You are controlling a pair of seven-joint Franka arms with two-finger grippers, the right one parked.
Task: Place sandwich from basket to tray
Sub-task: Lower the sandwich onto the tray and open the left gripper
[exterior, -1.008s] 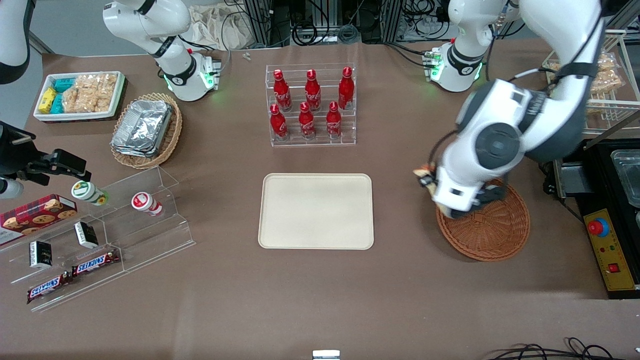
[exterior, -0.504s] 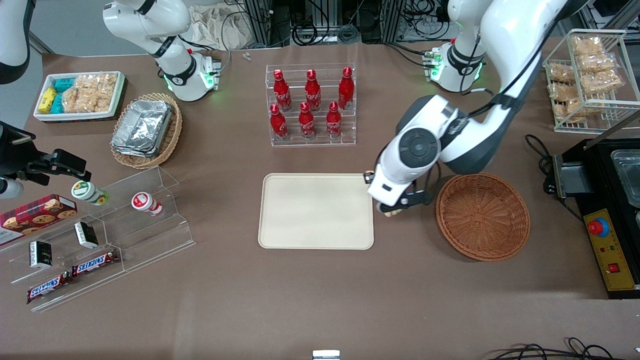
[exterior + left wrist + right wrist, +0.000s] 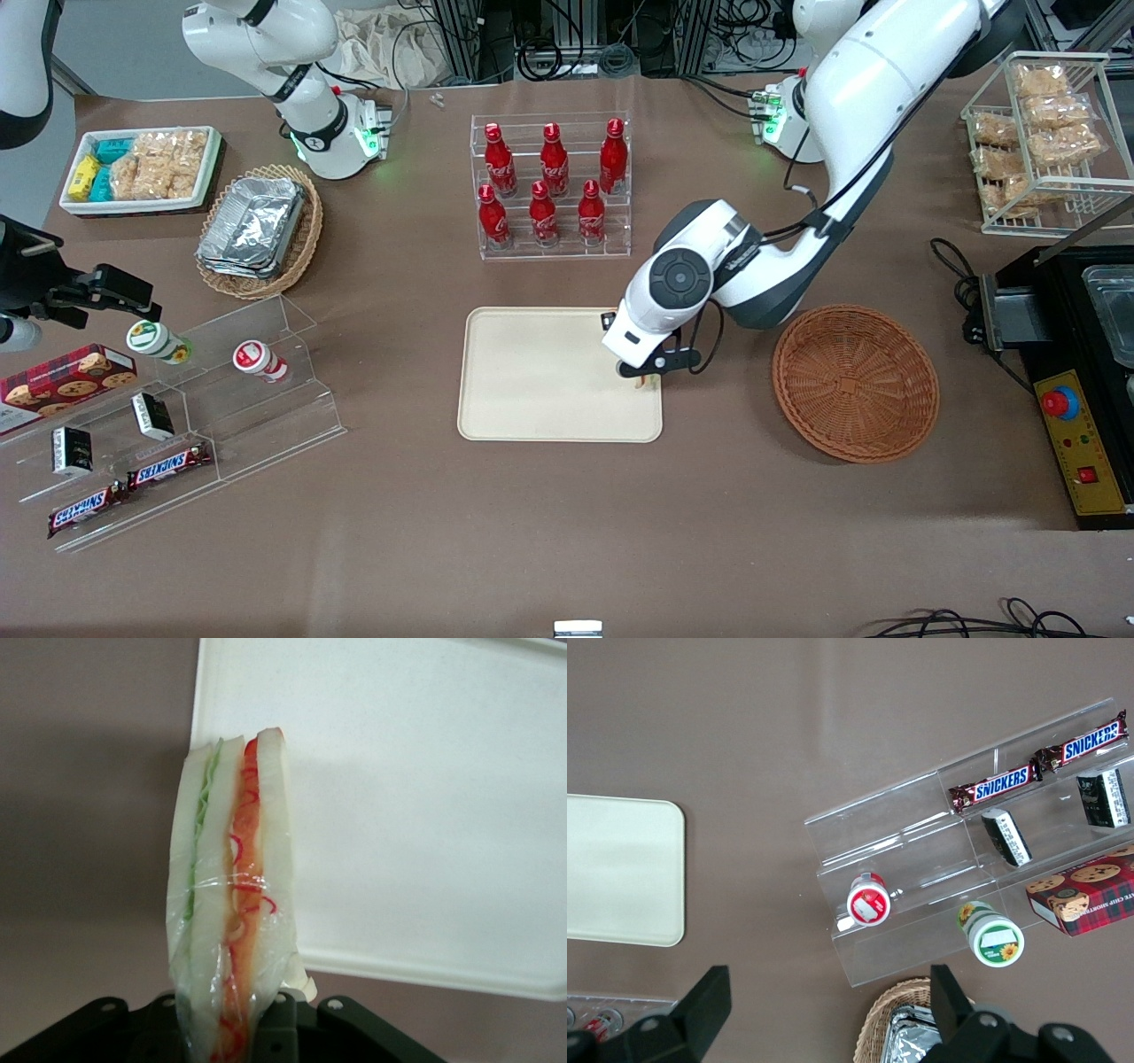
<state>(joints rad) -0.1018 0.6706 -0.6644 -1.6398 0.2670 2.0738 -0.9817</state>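
Note:
My left gripper point(image 3: 648, 377) hangs over the cream-beige tray point(image 3: 532, 381), at the tray's end nearest the reddish-brown wicker basket point(image 3: 855, 383). It is shut on the sandwich point(image 3: 232, 886), a plastic-wrapped wedge of white bread with green and orange-red filling, held on edge above the tray's rim point(image 3: 372, 957). In the front view only a sliver of the sandwich point(image 3: 647, 382) shows under the wrist. The basket holds nothing and sits beside the tray toward the working arm's end.
A clear rack of red bottles point(image 3: 551, 186) stands farther from the front camera than the tray. A tan basket of foil containers point(image 3: 257, 230), a white snack tray point(image 3: 142, 168) and a clear stepped shelf point(image 3: 177, 416) lie toward the parked arm's end. A wire rack point(image 3: 1045, 142) stands at the working arm's end.
My left gripper has carried the sandwich out of the basket and sideways toward the parked arm's end, from above the basket to above the tray's near end.

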